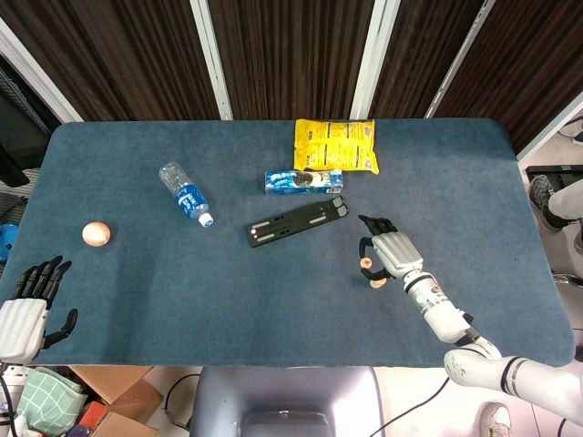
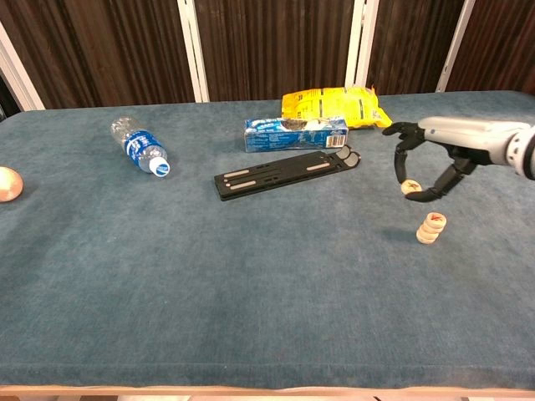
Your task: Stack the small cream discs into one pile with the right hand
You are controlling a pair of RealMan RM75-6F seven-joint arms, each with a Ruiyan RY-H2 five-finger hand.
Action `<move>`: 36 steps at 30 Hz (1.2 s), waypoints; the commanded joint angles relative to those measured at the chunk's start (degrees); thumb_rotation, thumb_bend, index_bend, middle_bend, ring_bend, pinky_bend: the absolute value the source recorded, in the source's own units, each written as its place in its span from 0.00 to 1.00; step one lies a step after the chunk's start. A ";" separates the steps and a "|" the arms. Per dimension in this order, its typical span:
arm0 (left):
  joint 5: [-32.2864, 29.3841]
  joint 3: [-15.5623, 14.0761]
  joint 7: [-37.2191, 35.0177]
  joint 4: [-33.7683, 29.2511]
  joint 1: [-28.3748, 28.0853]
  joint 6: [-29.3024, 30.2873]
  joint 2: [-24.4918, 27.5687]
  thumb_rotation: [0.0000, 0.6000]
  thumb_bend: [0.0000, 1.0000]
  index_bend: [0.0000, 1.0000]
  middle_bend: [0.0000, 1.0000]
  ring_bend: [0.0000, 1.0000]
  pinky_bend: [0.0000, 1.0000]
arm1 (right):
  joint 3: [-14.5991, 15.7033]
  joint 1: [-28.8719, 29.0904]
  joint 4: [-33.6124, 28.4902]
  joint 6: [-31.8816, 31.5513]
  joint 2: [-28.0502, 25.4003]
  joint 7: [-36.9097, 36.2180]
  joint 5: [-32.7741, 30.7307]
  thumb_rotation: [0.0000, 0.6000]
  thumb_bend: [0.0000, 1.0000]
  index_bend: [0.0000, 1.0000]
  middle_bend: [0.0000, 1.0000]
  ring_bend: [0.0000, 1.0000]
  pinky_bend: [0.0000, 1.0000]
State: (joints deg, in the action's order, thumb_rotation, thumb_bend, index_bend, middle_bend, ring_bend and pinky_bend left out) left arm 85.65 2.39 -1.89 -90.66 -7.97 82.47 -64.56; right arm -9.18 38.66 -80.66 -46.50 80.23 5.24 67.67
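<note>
A short pile of small cream discs (image 2: 431, 228) with a red mark on top stands on the blue table at the right; in the head view the pile (image 1: 377, 282) peeks out beside my right hand. My right hand (image 2: 428, 159) (image 1: 383, 250) hovers above and slightly left of the pile. It pinches one cream disc (image 2: 410, 188) (image 1: 365, 264) between thumb and a finger, lifted off the cloth. My left hand (image 1: 32, 302) hangs off the table's near left corner, fingers spread, holding nothing.
A black flat bracket (image 2: 287, 173) lies mid-table, left of my right hand. Behind it are a blue-white box (image 2: 295, 132) and a yellow bag (image 2: 336, 106). A water bottle (image 2: 139, 146) and an orange ball (image 1: 96, 234) lie at the left.
</note>
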 commanded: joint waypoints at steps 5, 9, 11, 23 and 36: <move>0.21 -0.11 0.00 -0.04 -0.07 -0.10 -0.03 1.00 0.45 0.00 0.02 0.00 0.09 | 3.39 -1.88 -2.84 -0.89 -2.57 2.42 1.61 1.00 0.42 0.67 0.00 0.00 0.00; 0.23 -0.12 0.19 0.07 -0.10 -0.15 -0.06 1.00 0.45 0.00 0.02 0.00 0.09 | 3.58 -1.87 -1.69 -0.97 -1.82 3.02 1.13 1.00 0.42 0.67 0.00 0.00 0.00; 0.11 -0.05 0.11 0.14 -0.08 -0.11 -0.09 1.00 0.45 0.00 0.02 0.00 0.09 | 3.51 -1.87 -1.30 -0.89 -1.64 2.68 0.97 1.00 0.42 0.67 0.00 0.00 0.00; 0.13 -0.06 -0.10 0.04 -0.02 -0.02 -0.02 1.00 0.45 0.00 0.02 0.00 0.09 | 3.84 -1.67 0.97 -0.47 -0.55 3.10 0.47 1.00 0.42 0.67 0.00 0.00 0.00; 0.07 0.02 0.32 0.06 0.09 0.28 -0.21 1.00 0.45 0.00 0.02 0.00 0.09 | 4.01 -1.58 0.58 -0.29 -0.68 3.53 0.31 1.00 0.42 0.55 0.00 0.00 0.00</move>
State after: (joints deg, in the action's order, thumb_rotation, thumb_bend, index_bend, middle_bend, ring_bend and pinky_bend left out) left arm 85.72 2.42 -1.58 -90.59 -7.88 82.75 -64.78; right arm -5.16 37.08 -80.04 -46.82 79.58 8.80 67.98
